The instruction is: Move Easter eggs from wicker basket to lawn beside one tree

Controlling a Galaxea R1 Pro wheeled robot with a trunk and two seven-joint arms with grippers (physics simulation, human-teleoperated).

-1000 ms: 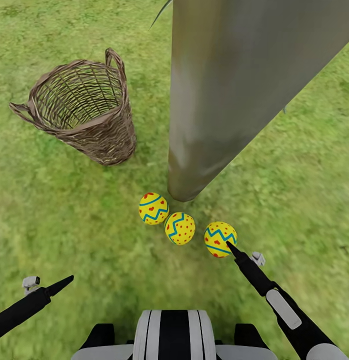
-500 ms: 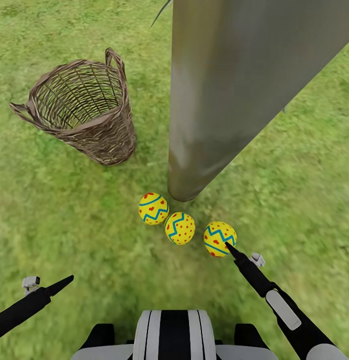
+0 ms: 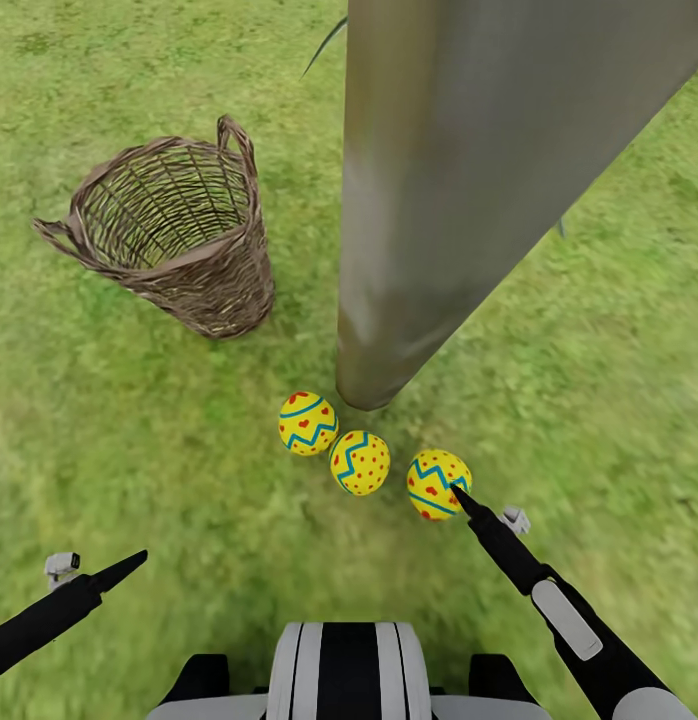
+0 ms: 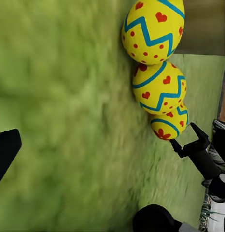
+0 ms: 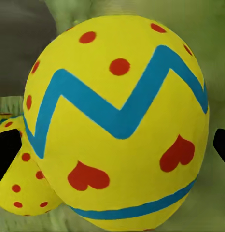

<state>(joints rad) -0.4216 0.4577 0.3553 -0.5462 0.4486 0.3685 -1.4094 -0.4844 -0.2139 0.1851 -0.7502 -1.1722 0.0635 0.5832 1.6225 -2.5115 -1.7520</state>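
we are keeping our right pincer (image 3: 457, 492) spread wide around the third egg (image 3: 438, 483) by the tree (image 3: 389, 330); we are backing straight off, nudging nothing.

Eggs: three Easter eggs (image 3: 360, 462), yellow, blue zigzags, red marks; row on the lawn (image 3: 139, 430) at trunk base, 6 o'clock of the tree (image 3: 439, 190).
Basket: wicker basket (image 3: 179, 240), upright, nothing inside, 9–10 o'clock of trunk.
Tree: smooth grey-tan trunk.
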